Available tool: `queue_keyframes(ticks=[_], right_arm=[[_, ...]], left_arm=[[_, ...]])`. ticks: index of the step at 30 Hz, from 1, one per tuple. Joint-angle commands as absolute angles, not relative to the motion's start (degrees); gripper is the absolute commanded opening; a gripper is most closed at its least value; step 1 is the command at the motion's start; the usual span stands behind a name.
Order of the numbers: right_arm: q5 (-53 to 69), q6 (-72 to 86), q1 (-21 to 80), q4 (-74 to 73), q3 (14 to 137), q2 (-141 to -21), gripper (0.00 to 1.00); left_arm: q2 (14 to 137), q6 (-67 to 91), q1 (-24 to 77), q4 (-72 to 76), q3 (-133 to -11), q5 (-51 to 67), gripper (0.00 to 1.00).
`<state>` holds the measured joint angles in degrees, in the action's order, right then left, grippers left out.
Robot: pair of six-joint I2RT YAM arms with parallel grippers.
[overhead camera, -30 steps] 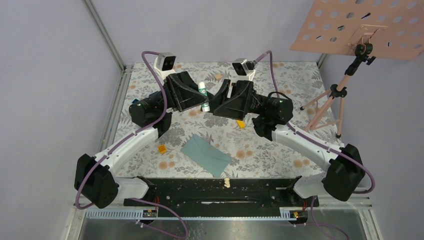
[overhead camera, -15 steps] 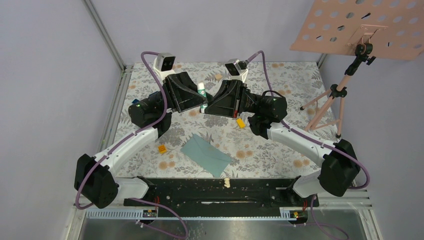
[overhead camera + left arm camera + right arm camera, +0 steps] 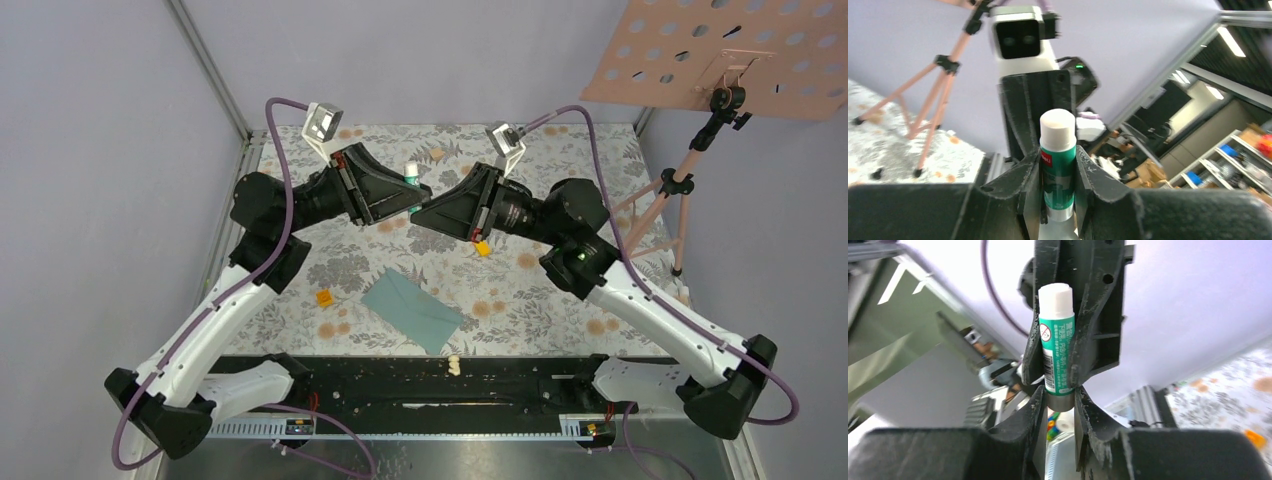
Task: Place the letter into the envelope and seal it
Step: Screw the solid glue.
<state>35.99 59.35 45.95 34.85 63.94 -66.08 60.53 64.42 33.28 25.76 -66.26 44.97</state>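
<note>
The teal envelope (image 3: 411, 310) lies flat on the floral table, flap closed, near the front middle. The letter is not in view. Above the table's far middle, my two grippers meet on a green glue stick (image 3: 410, 177) with a white cap. My left gripper (image 3: 407, 200) is shut on the stick's green body (image 3: 1058, 145). My right gripper (image 3: 421, 211) is shut on the stick's grey bottom end (image 3: 1060, 401). In the right wrist view the stick (image 3: 1055, 340) stands between the left gripper's fingers (image 3: 1095, 315).
Two small orange blocks (image 3: 323, 297) (image 3: 482, 248) lie on the table beside the envelope. A pink perforated board (image 3: 740, 55) on a tripod (image 3: 655, 205) stands at the back right. A black rail (image 3: 440, 385) runs along the near edge.
My right gripper has closed on the glue stick's bottom end. Both arms have turned their wrists upward with the stick between them. The envelope has not moved.
</note>
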Motion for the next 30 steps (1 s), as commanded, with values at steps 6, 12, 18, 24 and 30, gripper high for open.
queue_keyframes(ticks=[6,12,18,24,30], right_arm=[[5.1,30.6,58.4,-7.9,78.9,-65.0,0.09],[-9.4,26.7,61.7,-18.7,85.7,-67.8,0.08],[-10.2,27.1,61.9,-17.5,82.6,-65.8,0.08],[-13.4,26.6,61.9,-17.6,79.1,-61.5,0.07],[-18.2,24.4,61.9,-20.4,77.7,-58.0,0.07]], left_arm=[[61.1,44.8,39.5,-3.3,-70.8,25.7,0.0],[61.1,43.2,41.1,-5.7,-70.5,22.2,0.0],[60.0,40.6,41.2,-8.2,-71.1,19.2,0.0],[60.5,39.3,41.1,-9.8,-72.6,20.0,0.0],[60.7,40.1,40.5,-7.7,-72.7,25.3,0.0]])
